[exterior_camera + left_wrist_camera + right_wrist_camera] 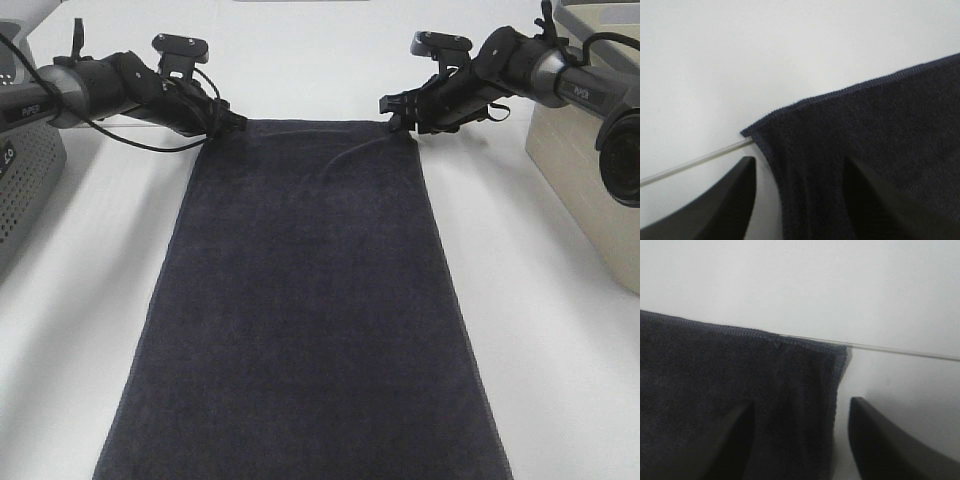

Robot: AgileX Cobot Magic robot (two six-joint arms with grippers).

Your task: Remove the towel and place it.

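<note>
The towel (305, 310) lay flat on the white table (560, 330), its long axis running from near to far, with both far corners at the grippers. The left gripper (232, 124) sat at the far-left corner and the right gripper (397, 112) at the far-right corner, each equally close to its own corner. In both wrist views the fingers were spread apart, straddling the corner's side edge without pinching the cloth.

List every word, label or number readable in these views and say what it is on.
"PiPER": on the left arm, small and only just legible.
"PiPER": on the right arm, small and only just legible.
Dark marks on the grey device at the left edge: cut off, unreadable.
Towel, both wrist views: no text.
</note>
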